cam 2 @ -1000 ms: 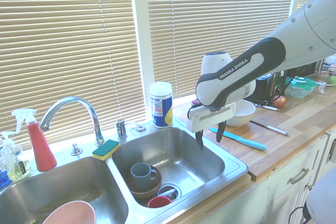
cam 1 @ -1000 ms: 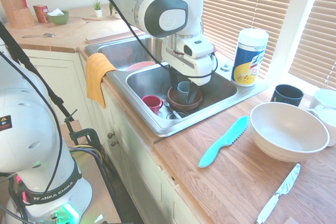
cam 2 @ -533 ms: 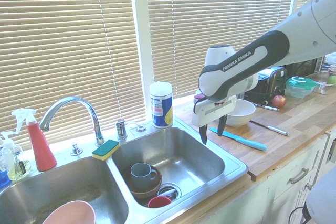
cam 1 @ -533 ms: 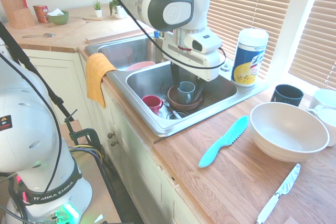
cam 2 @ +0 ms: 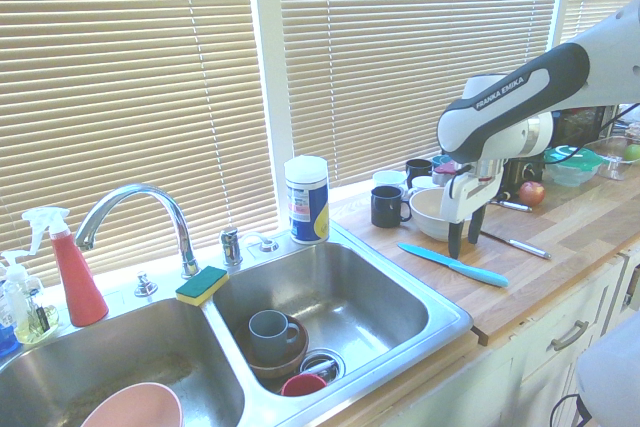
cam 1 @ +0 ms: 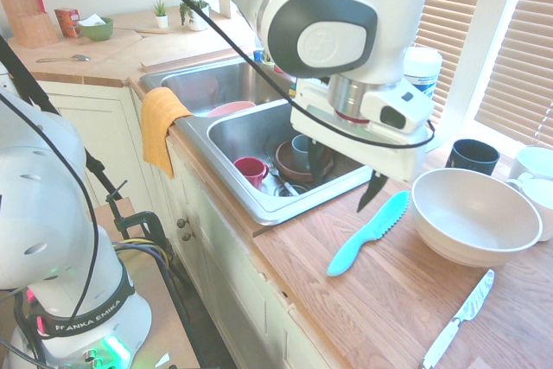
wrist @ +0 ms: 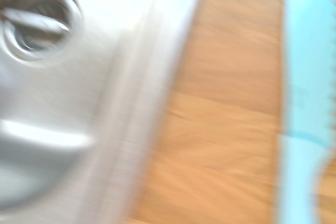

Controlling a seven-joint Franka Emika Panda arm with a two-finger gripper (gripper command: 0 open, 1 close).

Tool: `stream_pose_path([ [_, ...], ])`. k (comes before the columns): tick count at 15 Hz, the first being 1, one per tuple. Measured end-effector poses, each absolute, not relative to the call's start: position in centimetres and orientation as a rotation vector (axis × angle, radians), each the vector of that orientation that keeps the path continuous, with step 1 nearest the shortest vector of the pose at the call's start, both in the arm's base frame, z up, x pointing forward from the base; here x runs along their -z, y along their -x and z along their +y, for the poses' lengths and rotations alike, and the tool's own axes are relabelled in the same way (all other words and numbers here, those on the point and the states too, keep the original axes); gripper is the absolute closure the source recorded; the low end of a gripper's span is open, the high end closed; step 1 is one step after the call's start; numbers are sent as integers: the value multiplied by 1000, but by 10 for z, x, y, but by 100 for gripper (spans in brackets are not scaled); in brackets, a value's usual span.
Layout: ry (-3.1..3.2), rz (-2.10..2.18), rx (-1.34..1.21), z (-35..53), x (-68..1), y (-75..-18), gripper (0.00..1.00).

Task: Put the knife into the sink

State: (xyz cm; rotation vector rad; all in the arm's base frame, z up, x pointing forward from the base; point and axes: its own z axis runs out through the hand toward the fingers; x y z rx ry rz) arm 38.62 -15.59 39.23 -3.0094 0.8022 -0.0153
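Since 0.5 s ago the gripper (cam 1: 344, 175) has swung out from above the sink (cam 1: 259, 200) to the counter (cam 1: 389, 300), hanging well above the turquoise knife (cam 1: 369, 232), fingers parted and empty. Knife lies flat on the wood, long axis running diagonally from near counter edge toward sink. Arm reads "FRANKA EMIKA".

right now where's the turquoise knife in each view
First exterior view: the knife lies on the wooden counter, between the sink and the white bowl.
Second exterior view: the knife lies on the counter right of the sink.
Wrist view: blurred turquoise strip along one edge.
Shared landmark: the sink's steel rim beside it.
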Motion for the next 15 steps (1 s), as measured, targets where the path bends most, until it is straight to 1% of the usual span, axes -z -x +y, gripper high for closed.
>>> stream_pose_path([
  [4,3058,773,10,-170,-358,-391,0],
  [7,3072,761,53,-168,-334,-391,0],
  [9,3073,763,97,-168,-324,-395,0],
  [12,3075,758,91,-167,-313,-398,0],
  [13,3077,754,94,-166,-313,-399,100],
  [15,3078,749,96,-165,-313,-399,100],
])
